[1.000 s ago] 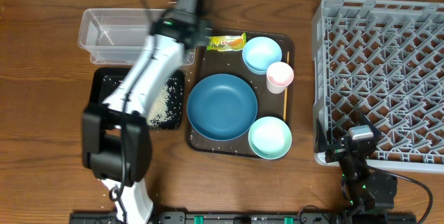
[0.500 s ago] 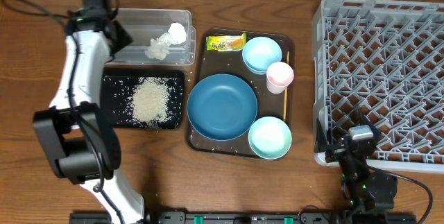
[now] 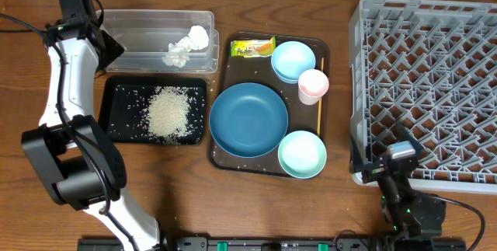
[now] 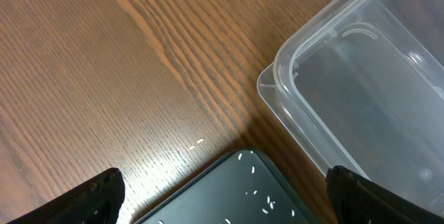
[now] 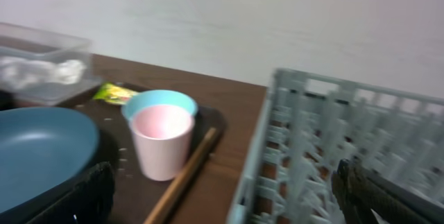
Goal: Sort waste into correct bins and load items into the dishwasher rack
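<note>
The left gripper [image 4: 225, 196] hangs with its jaws spread wide over the grained wooden table [image 4: 104, 64], at the rounded corners where the clear plastic tub [image 3: 140, 29] and the shallow black tray [image 3: 116, 92] nearly meet. A crumpled white tissue [image 3: 186, 45] lies inside the tub at its far right end, well apart from that gripper. A heap of white rice [image 3: 168, 113] sits mid-tray, with loose grains scattered around it. On the brown serving tray [image 3: 229, 76] rest a glossy dark blue round plate [image 3: 248, 119], two pale blue bowls [image 3: 293, 60] [image 3: 303, 154], a pink cup [image 3: 314, 84], a thin orange stick [image 3: 320, 115] and a yellow-green wrapper [image 3: 253, 47]. The right gripper [image 5: 222, 186], also spread wide and holding nothing, sits by the near left corner of the grey lattice rack [image 3: 427, 80].
</note>
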### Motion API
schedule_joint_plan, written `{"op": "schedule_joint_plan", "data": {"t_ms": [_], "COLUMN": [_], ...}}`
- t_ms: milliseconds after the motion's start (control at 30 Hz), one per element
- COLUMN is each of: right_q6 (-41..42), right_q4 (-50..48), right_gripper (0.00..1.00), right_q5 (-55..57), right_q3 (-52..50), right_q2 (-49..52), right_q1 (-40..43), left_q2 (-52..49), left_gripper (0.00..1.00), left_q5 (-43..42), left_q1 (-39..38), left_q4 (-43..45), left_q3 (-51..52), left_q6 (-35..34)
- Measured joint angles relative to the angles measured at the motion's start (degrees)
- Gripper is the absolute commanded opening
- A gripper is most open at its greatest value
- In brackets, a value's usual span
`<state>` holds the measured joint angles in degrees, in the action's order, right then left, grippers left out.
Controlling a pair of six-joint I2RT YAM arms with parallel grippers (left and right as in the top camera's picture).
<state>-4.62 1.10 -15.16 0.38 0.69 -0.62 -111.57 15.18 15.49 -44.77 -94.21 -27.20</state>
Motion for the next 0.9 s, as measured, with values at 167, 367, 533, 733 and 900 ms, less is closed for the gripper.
{"op": "schedule_joint_plan", "data": {"t_ms": [167, 367, 533, 733, 900], "right_q6": [0.0, 0.0, 0.0, 0.02, 0.02], "right_q4": [0.87, -2.1, -15.21, -35.63, -40.92], "right_gripper": [0.99, 0.99, 0.99, 0.99, 0.99], "right_q5": [-7.91, -11.89, -12.81, -15.5, -13.49], "right_q3": [0.0, 0.0, -0.04, 0.04, 0.04], "right_q2": [0.0, 0.02, 0.11, -0.04, 0.46], "right_q1": [-0.02, -0.02, 0.0, -0.02, -0.02], "left_q2": [0.0, 0.0, 0.0, 0.0, 0.0], "left_gripper": [0.95, 0.95, 0.95, 0.95, 0.95], "left_q5": [0.0, 0.0, 0.02, 0.0, -0.02], "left_q1": [0.0, 0.0, 0.0, 0.0, 0.0], "left_q4": [0.0, -0.02, 0.02, -0.02, -0.02], "left_q3": [0.0, 0.0, 0.0, 0.0, 0.0], "left_q6": [0.0, 0.0, 0.0, 0.0, 0.0]}}
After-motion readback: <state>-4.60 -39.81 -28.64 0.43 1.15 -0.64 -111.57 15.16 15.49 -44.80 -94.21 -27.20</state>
